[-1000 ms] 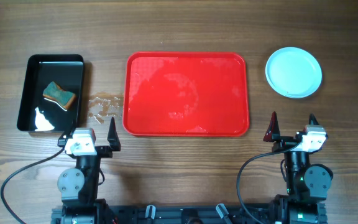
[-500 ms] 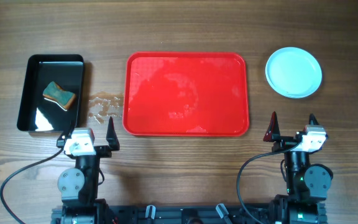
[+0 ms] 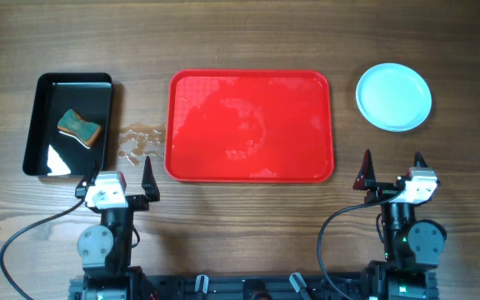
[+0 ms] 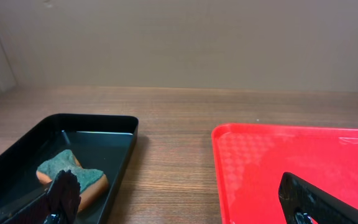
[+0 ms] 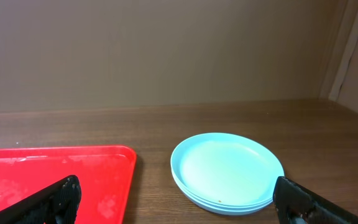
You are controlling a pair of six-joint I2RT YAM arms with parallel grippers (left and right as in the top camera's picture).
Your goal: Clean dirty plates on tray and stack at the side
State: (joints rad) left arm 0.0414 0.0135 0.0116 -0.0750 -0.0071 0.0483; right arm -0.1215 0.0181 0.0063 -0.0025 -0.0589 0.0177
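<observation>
Right now you have one red tray [image 3: 248, 125], one stack of plates [image 3: 393, 97] beside it, one sponge [image 3: 79, 127] in one black tray [image 3: 97, 92]. Your left gripper [image 4: 185, 202] and right gripper [image 3: 392, 167] both gape wide, holding nothing.

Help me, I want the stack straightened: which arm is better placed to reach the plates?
Right. The plates sit beyond the right gripper, right of the tray; the left gripper stands by the black tray, across the table. Both are open and empty.

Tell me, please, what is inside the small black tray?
A sponge, green on top and orange below, lies in the black tray, seemingly in shallow water. The tray floor under the sponge is covered.
</observation>
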